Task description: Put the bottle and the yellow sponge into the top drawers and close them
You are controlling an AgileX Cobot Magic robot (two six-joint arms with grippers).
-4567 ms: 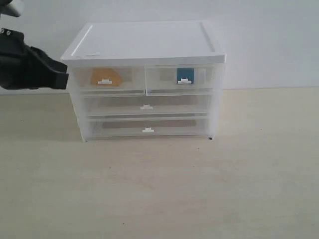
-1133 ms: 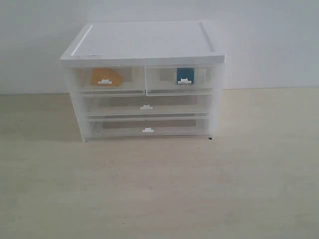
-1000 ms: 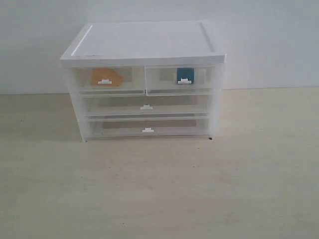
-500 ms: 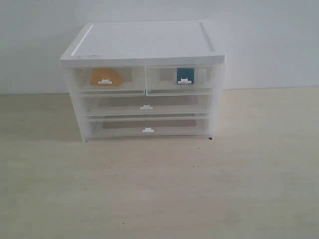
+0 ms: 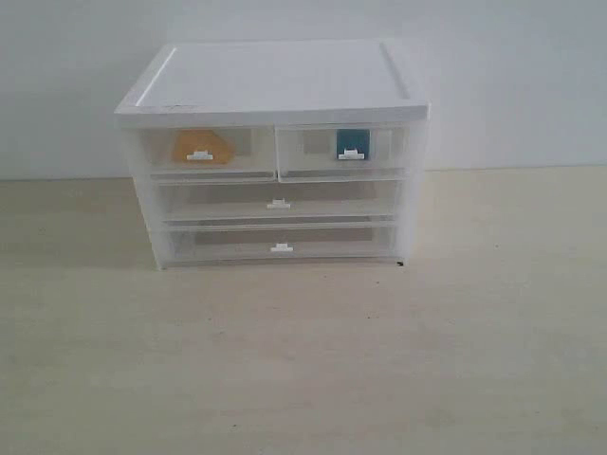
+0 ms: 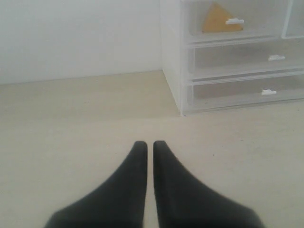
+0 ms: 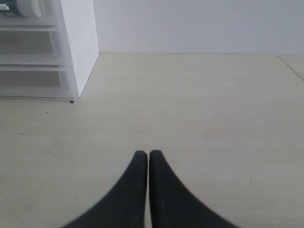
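Note:
The white-roofed cabinet [image 5: 275, 81] stands at the back of the table. Its two top drawers are pushed in. The yellow sponge [image 5: 201, 144] shows through the left top drawer [image 5: 204, 152], and the bottle [image 5: 352, 142] with its teal label shows through the right top drawer [image 5: 343, 152]. Neither arm appears in the exterior view. My left gripper [image 6: 149, 145] is shut and empty, low over the table, left of and in front of the cabinet; the sponge [image 6: 216, 19] shows there too. My right gripper [image 7: 144, 154] is shut and empty, off the cabinet's right side, with the bottle [image 7: 21, 6] just in view.
Two full-width translucent drawers [image 5: 278, 202] [image 5: 282, 246] sit shut under the top pair. The pale wooden table [image 5: 303, 360] stretches in front of the cabinet, and a plain white wall stands behind. A table edge [image 7: 292, 66] shows at the far right of the right wrist view.
The left arm, seen beside the cabinet's left side 4.6 s ago, has left the exterior view. Nothing has moved over the last second.

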